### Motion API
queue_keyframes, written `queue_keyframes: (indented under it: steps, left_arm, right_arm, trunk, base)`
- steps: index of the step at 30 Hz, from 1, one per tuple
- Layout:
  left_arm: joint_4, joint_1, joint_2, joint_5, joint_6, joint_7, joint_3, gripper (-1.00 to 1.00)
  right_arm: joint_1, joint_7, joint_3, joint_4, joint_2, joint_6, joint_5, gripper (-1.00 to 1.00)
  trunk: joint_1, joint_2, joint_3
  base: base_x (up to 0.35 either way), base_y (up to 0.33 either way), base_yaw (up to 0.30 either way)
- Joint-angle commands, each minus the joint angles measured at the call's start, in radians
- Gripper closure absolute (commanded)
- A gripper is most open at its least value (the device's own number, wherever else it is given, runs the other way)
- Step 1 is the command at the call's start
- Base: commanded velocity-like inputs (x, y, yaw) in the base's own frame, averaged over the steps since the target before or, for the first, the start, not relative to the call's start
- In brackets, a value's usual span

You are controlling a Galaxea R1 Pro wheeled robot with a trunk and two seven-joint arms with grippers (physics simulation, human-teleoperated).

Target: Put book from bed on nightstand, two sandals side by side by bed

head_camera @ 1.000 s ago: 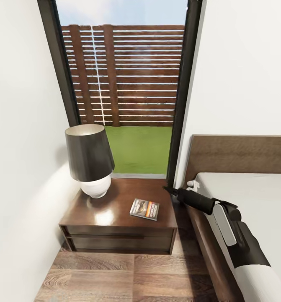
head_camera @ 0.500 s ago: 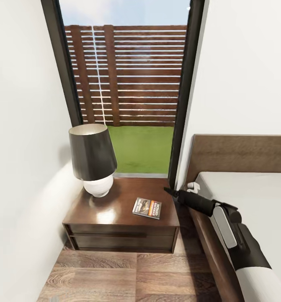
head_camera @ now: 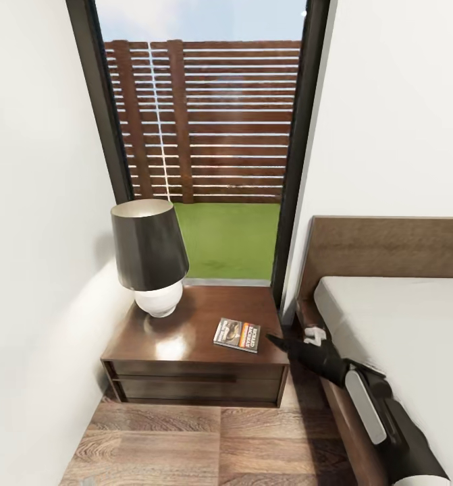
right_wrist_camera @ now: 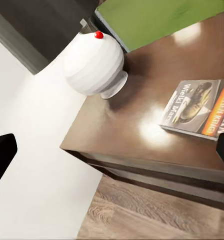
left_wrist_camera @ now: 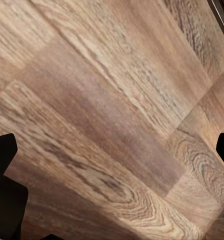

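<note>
The book (head_camera: 237, 335) lies flat on the right half of the nightstand (head_camera: 185, 351), with nothing touching it. In the right wrist view the book (right_wrist_camera: 199, 110) shows its dark cover and orange lettering on the glossy nightstand top (right_wrist_camera: 127, 135). My right gripper (head_camera: 278, 339) hovers just right of the book, over the nightstand's right edge; its fingers stand wide apart and empty, so the right gripper (right_wrist_camera: 112, 155) is open. The bed (head_camera: 402, 324) lies to the right. My left gripper (left_wrist_camera: 112, 150) is open over bare floor. The sandals are out of view.
A lamp (head_camera: 148, 253) with a dark shade and white base stands on the nightstand's left half. White wall closes in on the left. The bed's headboard (head_camera: 388, 246) and a tall window (head_camera: 206, 135) are behind. Wood floor (head_camera: 212, 445) lies in front.
The right arm has drawn back and dropped from beside the headboard to the nightstand's right edge. The book has not moved. The view shifted slightly at first.
</note>
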Motion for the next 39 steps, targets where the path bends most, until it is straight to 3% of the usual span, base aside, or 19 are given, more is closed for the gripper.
queue_keyframes:
  steps: [1,12,13,16,17,39]
  left_arm:
    - [-0.002,0.000,0.000,0.009,0.006,0.005,0.001,-1.00]
    - [-0.002,0.000,0.000,0.009,0.005,0.005,0.001,-1.00]
    - [-0.002,0.000,0.000,0.009,0.005,0.004,0.001,-1.00]
    - [-0.002,0.000,0.000,0.010,0.005,0.005,0.001,-1.00]
    - [-0.002,0.000,0.000,0.010,0.005,0.005,0.001,-1.00]
    - [-0.002,0.000,-0.002,0.010,0.005,0.005,0.001,-1.00]
  right_arm:
    - [0.014,0.001,-0.001,0.003,0.000,-0.006,0.003,-1.00]
    - [0.026,0.002,-0.001,0.006,-0.001,-0.017,0.014,-1.00]
    - [0.037,0.002,-0.001,0.009,-0.001,-0.025,0.026,-1.00]
    - [0.117,-0.002,-0.001,0.068,0.008,-0.077,0.138,-1.00]
    - [0.128,-0.002,-0.001,0.077,0.009,-0.075,0.143,-1.00]
    - [0.168,-0.009,-0.002,0.114,0.011,-0.024,0.130,-1.00]
  trunk:
    - [0.000,0.000,-0.001]
    - [0.000,0.000,-0.001]
    - [0.000,0.000,-0.001]
    - [0.000,0.000,-0.001]
    - [0.000,0.000,-0.001]
    - [0.000,0.000,-0.001]
  base:
    - [0.000,0.000,0.000]
    - [0.000,0.000,0.000]
    - [0.000,0.000,0.000]
    - [0.000,0.000,0.000]
    - [0.000,0.000,0.000]
    - [0.000,0.000,0.000]
